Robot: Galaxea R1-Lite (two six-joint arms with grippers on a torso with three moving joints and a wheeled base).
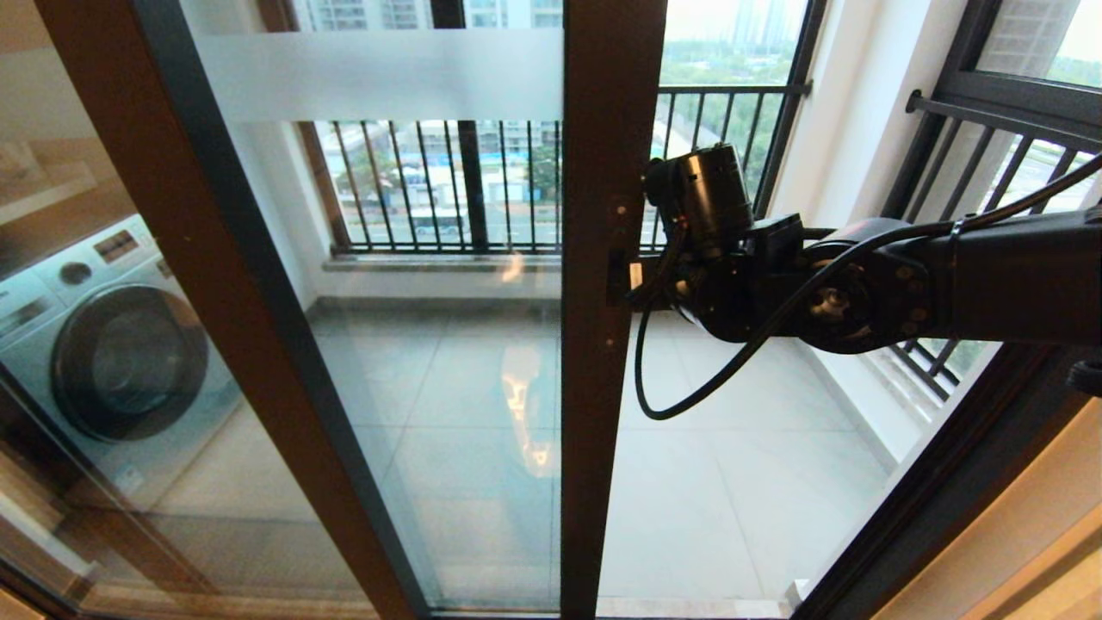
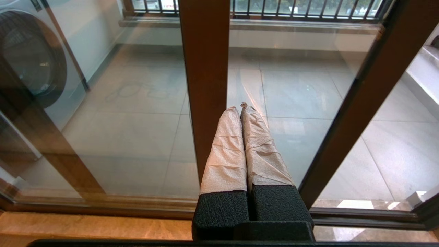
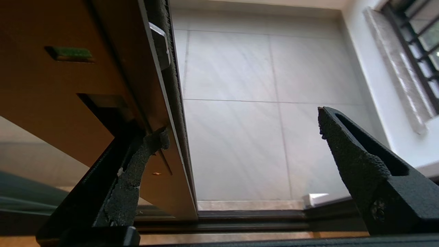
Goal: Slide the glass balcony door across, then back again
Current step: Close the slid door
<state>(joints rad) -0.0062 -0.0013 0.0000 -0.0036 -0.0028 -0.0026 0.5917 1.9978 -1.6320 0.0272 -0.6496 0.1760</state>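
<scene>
The glass balcony door [image 1: 430, 344] has a frosted band [image 1: 379, 76] across its top and a dark brown stile [image 1: 603, 387]. It stands partly slid across, with an open gap to the right of the stile. My right gripper [image 1: 635, 280] reaches in from the right at the handle slot [image 1: 616, 274]. In the right wrist view the right gripper [image 3: 242, 125] is open. One of its fingers [image 3: 137, 164] has its tip in the stile's recessed slot [image 3: 103, 109], and the other hangs in the open gap. My left gripper [image 2: 240, 109] is shut on nothing, low before the glass.
A second brown-framed glass panel [image 1: 215, 284] on the left shows a white washing machine [image 1: 103, 344] behind it. Beyond lie the tiled balcony floor [image 1: 732, 482], black railings [image 1: 482, 181] and a white wall [image 1: 852, 129]. The floor track [image 3: 240, 223] runs below.
</scene>
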